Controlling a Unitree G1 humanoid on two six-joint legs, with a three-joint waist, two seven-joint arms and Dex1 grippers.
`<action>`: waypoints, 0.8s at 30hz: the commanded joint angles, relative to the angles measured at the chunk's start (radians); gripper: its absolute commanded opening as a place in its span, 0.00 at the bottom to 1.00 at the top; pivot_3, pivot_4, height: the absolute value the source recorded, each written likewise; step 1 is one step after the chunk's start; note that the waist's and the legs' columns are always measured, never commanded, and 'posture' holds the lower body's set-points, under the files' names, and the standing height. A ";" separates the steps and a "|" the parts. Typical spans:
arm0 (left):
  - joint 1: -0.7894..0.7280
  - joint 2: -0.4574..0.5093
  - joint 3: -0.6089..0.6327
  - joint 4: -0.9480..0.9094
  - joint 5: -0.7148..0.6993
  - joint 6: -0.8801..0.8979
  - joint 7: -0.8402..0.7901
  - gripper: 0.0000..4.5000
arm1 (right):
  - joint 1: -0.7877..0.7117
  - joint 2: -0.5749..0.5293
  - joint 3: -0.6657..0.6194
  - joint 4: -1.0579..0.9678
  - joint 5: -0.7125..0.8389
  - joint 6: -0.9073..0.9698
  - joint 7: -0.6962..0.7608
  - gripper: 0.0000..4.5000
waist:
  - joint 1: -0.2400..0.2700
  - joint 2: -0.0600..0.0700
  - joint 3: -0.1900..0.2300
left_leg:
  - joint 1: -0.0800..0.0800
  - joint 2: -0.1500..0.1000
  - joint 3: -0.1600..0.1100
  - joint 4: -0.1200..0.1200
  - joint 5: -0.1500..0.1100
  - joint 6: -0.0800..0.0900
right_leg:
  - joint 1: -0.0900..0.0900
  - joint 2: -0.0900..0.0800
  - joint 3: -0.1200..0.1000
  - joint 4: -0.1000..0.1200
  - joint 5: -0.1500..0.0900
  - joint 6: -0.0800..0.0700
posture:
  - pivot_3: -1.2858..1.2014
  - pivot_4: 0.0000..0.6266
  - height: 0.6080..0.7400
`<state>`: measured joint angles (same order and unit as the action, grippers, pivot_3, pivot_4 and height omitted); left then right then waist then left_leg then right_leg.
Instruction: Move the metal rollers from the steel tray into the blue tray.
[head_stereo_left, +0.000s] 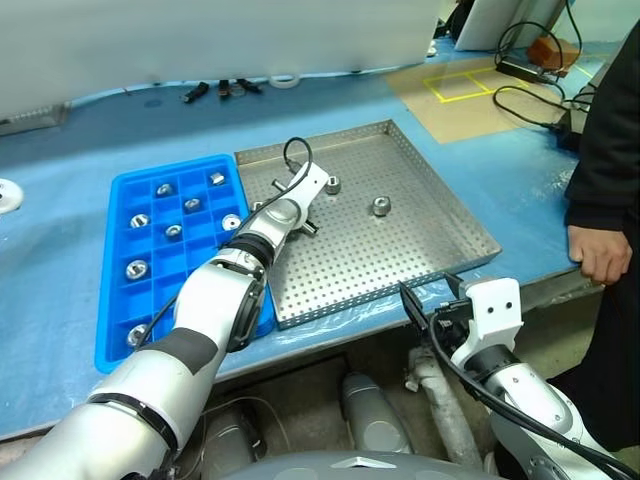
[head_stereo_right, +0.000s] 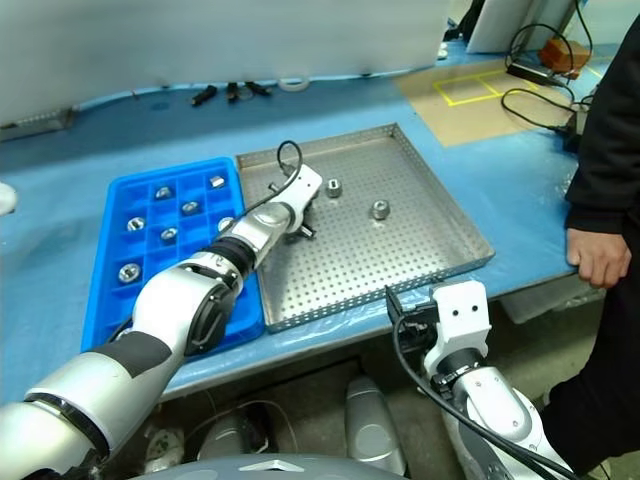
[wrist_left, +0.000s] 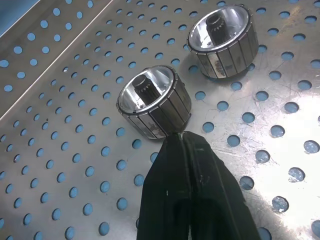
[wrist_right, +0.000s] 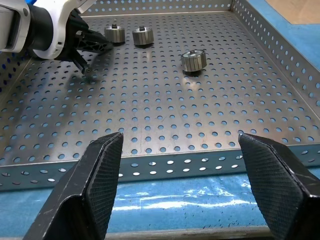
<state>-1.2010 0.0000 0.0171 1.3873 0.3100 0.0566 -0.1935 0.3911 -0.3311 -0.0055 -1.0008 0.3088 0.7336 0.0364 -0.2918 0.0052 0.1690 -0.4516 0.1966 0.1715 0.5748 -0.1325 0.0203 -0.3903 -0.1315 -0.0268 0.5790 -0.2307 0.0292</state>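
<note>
The steel tray (head_stereo_left: 420, 250) lies right of the blue tray (head_stereo_left: 120, 250), whose compartments hold several metal rollers (head_stereo_left: 137, 268). Four rollers stand on the steel tray: one (wrist_left: 154, 107) directly in front of my left gripper (wrist_left: 180, 137), a second (wrist_left: 223, 40) just beyond it, a third (wrist_right: 194, 60) apart to the right, and a fourth by the tray's left edge, partly behind my left arm. My left gripper is shut with nothing between its fingers, its tip at the near roller's side. My right gripper (wrist_right: 180, 139) is open and empty, held off the tray's near rim.
A person stands at the table's right end, one hand (head_stereo_left: 600, 252) resting on its edge. Small tools (head_stereo_left: 222, 90) lie along the far side of the blue table cover. Cables (head_stereo_left: 530, 95) run at the far right.
</note>
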 joint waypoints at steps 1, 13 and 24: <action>-0.009 -0.016 -0.005 -0.005 0.000 -0.026 -0.083 0.00 | -0.015 0.005 -0.007 -0.046 -0.002 0.010 -0.004 0.87 | 0.001 0.000 0.000 | 0.000 0.000 0.000 0.000 0.000 0.000 | 0.000 0.000 0.000 0.000 0.000 0.000 | 0.22 0.24 1.00; -0.149 -0.145 0.037 -0.022 -0.093 -0.094 -0.339 0.00 | -0.091 0.031 0.006 -0.022 -0.024 0.027 -0.005 0.87 | 0.002 0.000 0.000 | -0.007 -0.011 0.003 -0.002 -0.006 0.016 | -0.004 -0.017 0.000 -0.005 0.002 -0.003 | 0.22 0.24 1.00; -0.159 -0.199 -0.016 -0.008 -0.028 -0.088 -0.191 0.32 | 0.027 0.073 0.083 -0.046 -0.098 -0.059 -0.087 0.87 | -0.048 0.000 0.000 | -0.005 -0.012 0.003 0.000 -0.009 0.014 | -0.001 -0.018 0.000 -0.006 0.001 -0.002 | 0.17 0.24 1.00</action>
<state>-1.3435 -0.1630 0.0131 1.3921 0.2635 -0.0252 -0.4147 0.4084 -0.2642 0.0651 -0.9974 0.2301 0.7124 -0.0332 -0.3394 0.0054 0.1692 -0.4562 0.1843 0.1748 0.5747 -0.1413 0.0343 -0.3911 -0.1497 -0.0269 0.5733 -0.2294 0.0278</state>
